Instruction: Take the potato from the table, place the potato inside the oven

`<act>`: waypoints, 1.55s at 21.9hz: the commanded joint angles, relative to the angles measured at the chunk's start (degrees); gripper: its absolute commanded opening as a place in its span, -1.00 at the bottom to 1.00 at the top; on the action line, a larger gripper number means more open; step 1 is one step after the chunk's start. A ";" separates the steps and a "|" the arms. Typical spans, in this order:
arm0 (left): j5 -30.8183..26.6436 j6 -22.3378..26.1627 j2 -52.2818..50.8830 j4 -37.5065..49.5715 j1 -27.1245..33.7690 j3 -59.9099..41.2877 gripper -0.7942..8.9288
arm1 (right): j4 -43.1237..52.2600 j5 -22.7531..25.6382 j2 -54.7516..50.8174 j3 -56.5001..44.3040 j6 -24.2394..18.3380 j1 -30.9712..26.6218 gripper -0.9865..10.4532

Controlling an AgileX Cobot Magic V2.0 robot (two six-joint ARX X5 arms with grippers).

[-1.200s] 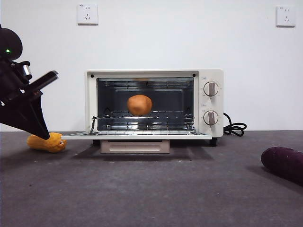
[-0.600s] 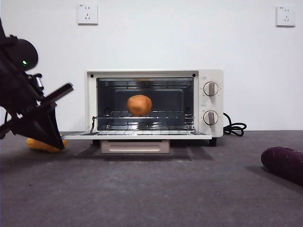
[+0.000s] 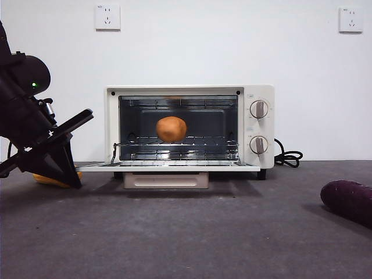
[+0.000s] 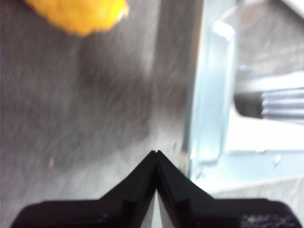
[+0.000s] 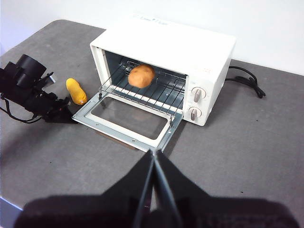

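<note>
The orange-brown potato (image 3: 171,128) (image 5: 142,75) rests on the wire rack inside the cream-white oven (image 3: 258,93) (image 5: 180,47). The oven's glass door (image 3: 168,167) (image 5: 128,118) lies folded down flat. My left gripper (image 3: 74,183) (image 4: 156,153) is shut and empty, its tip low over the table (image 3: 186,232) beside the door's left corner (image 4: 209,95). My right gripper (image 5: 153,152) is shut on nothing, held high over the table in front of the oven.
A yellow-orange ridged item (image 3: 49,180) (image 4: 78,16) (image 5: 76,91) lies left of the oven, partly behind the left arm. A dark purple oblong item (image 3: 349,200) sits at the front right. A black cord (image 3: 288,157) trails from the oven's right side.
The left arm has swung right toward the oven door's left corner and now covers more of the yellow item. The potato and oven have not moved.
</note>
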 commanded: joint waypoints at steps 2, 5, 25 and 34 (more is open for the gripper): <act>3.19 -3.54 0.70 2.49 -0.07 -0.24 -0.85 | -1.20 -0.17 -0.02 -0.48 0.61 0.07 -0.83; 4.66 -5.11 0.70 3.96 -0.09 -0.24 -0.85 | -1.20 -0.15 -0.02 -0.48 0.61 0.07 -0.83; 12.07 -9.27 -1.11 9.51 -0.07 -0.22 -0.85 | -1.20 -0.17 -0.02 -0.48 1.07 0.07 -0.83; 11.50 -10.16 -4.57 11.65 0.28 0.66 -0.85 | -1.20 -0.17 -0.02 -0.48 1.92 0.07 -0.83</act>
